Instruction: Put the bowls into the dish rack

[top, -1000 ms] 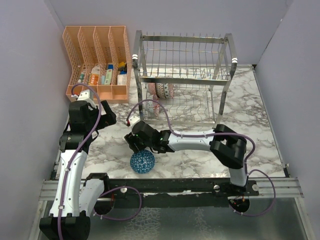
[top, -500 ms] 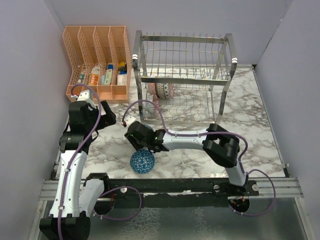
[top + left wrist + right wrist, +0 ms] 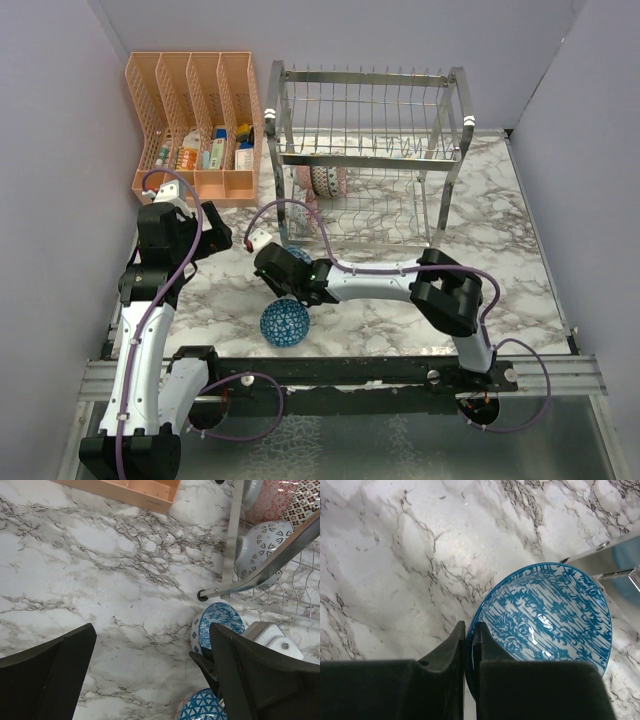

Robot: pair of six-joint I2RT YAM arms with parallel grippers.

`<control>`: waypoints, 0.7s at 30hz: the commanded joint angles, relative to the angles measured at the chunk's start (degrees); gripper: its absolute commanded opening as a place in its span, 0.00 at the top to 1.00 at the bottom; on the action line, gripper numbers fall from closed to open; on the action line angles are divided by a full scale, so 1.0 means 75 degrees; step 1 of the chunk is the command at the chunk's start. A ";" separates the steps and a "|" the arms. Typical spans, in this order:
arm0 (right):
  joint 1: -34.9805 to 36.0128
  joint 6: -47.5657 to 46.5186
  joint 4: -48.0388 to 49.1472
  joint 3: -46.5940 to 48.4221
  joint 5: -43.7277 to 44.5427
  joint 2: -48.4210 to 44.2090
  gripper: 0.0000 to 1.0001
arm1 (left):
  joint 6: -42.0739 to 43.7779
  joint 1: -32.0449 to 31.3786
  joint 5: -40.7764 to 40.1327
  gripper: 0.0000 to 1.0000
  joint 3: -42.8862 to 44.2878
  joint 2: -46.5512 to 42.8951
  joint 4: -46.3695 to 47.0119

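My right gripper point(image 3: 469, 630) is shut on the near rim of a blue bowl point(image 3: 550, 615) with a leafy pattern inside. One finger is inside the rim and one outside. From above, that bowl point(image 3: 300, 256) sits by the dish rack's point(image 3: 365, 150) front left post, at the right gripper point(image 3: 288, 268). A second blue bowl point(image 3: 285, 322) with a triangle pattern lies on the marble nearer the arm bases. My left gripper point(image 3: 150, 670) hangs open over bare marble, left of both blue bowls point(image 3: 220, 627). A dark-and-white bowl point(image 3: 262, 545) and a pink bowl point(image 3: 267, 500) stand in the rack's lower tier.
An orange mesh organizer point(image 3: 195, 125) with small items stands at the back left beside the rack. Purple walls close in the left, back and right. The rack's metal leg point(image 3: 232, 535) is close to the held bowl.
The right gripper has closed from open onto the leafy blue bowl's rim, after shifting slightly toward the rack. The triangle bowl and left arm have not moved.
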 commanded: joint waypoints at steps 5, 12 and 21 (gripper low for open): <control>0.0158 0.0045 0.0387 -0.0840 -0.0844 -0.1824 0.99 | 0.0021 0.0023 -0.0114 0.01 -0.0013 -0.0104 0.0143; 0.0052 0.0348 0.1169 -0.1851 -0.2215 -0.3285 0.99 | -0.0011 0.0023 -0.0097 0.01 -0.0002 -0.0093 0.0137; -0.1712 0.2203 0.3560 -0.3730 -0.5916 -0.4265 0.99 | 0.0010 0.0023 -0.0053 0.01 0.0134 -0.0076 0.0111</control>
